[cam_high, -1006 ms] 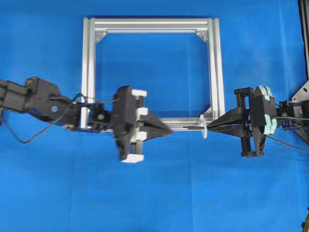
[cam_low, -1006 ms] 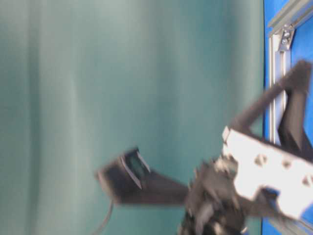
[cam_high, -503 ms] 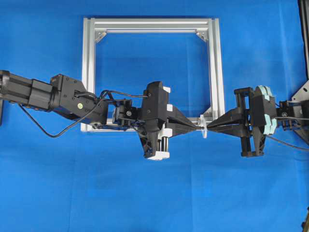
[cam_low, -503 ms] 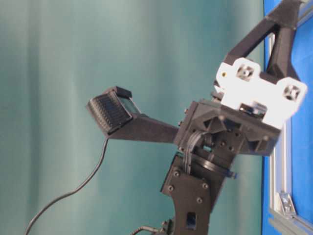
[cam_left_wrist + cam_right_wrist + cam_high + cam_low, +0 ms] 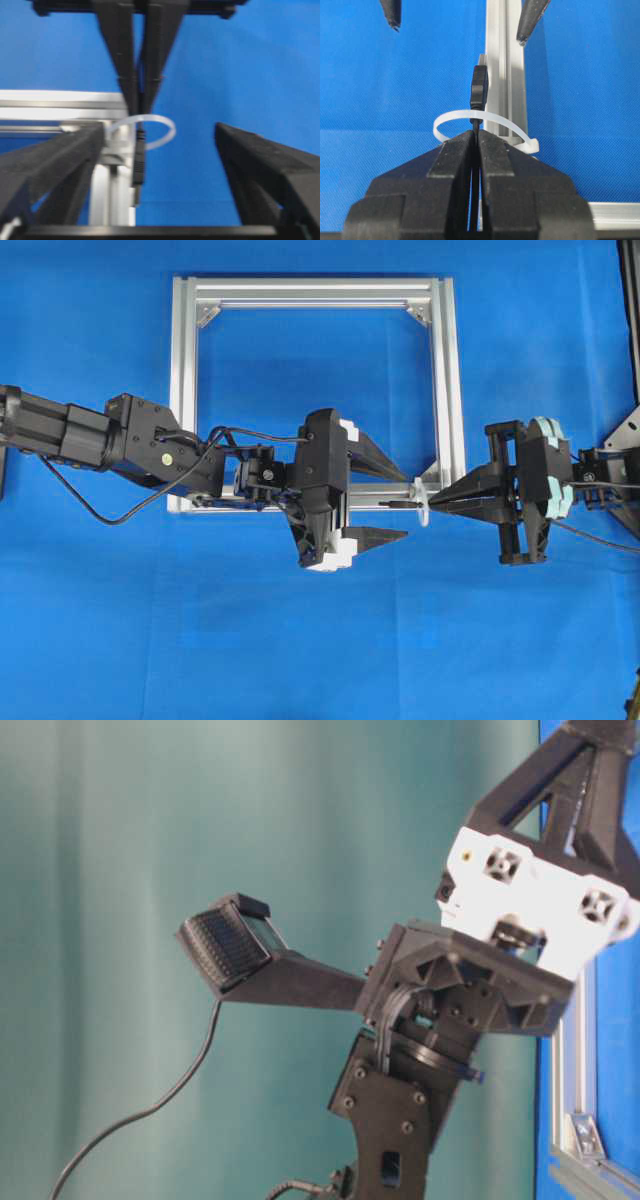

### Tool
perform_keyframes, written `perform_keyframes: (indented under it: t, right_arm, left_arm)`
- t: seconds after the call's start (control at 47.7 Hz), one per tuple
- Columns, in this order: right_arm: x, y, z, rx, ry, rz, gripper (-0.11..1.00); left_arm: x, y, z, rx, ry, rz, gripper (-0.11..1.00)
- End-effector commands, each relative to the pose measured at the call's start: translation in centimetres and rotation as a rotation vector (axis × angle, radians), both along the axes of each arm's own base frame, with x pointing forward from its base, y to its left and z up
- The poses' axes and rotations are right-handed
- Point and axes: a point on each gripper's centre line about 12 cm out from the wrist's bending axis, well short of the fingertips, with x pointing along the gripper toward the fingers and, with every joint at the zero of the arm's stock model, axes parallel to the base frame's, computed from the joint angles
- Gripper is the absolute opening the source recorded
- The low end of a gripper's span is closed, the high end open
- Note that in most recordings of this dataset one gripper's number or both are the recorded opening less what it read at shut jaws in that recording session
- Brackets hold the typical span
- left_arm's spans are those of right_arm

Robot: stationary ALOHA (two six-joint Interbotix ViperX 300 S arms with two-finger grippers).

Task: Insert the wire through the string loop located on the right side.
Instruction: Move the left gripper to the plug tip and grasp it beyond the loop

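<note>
The wire's dark plug [image 5: 479,89] pokes leftward through the white string loop [image 5: 451,118], which hangs off the silver frame's lower right corner [image 5: 441,480]. My right gripper [image 5: 432,502] is shut on the wire just right of the string loop [image 5: 422,503]; its pinched tips [image 5: 476,136] touch the loop's near side. My left gripper [image 5: 403,503] stands wide open. Its two fingers [image 5: 55,165] straddle the plug [image 5: 138,162] without touching it, and the loop [image 5: 167,132] sits just beyond. The rest of the wire is hidden behind the right gripper.
The square aluminium frame [image 5: 183,390] lies flat on the blue mat, its bottom rail [image 5: 505,60] running under both grippers. A black arm cable [image 5: 90,510] droops below the left arm. The table-level view shows the left wrist's white-faced body [image 5: 530,910].
The left gripper slid right along the bottom rail to the plug while shut, then sprang wide open around it. The right gripper has stayed shut on the wire at the loop.
</note>
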Motion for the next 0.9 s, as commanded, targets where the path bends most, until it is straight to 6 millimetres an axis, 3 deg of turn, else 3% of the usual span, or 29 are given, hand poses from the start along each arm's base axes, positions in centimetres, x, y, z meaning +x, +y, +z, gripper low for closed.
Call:
perform_keyframes:
  t: [0.0,0.251,0.629,0.88]
  right_arm:
    - [0.5,0.1,0.7,0.006,-0.028,-0.004,-0.03]
    - [0.5,0.1,0.7,0.006,-0.028,-0.004,-0.03]
    - [0.6,0.0,0.7,0.006,-0.028,-0.005,-0.03]
    - [0.5,0.0,0.6,0.006,-0.025,-0.005,-0.03]
  left_arm:
    - [0.5,0.2,1.7,-0.001,-0.045,0.002,0.91]
    - [0.5,0.3,1.5,0.0,-0.043,0.006,0.9]
    - [1.6,0.3,-2.3,0.006,0.021,0.007,0.9]
    - [1.6,0.3,-2.4,0.005,0.023,0.007,0.9]
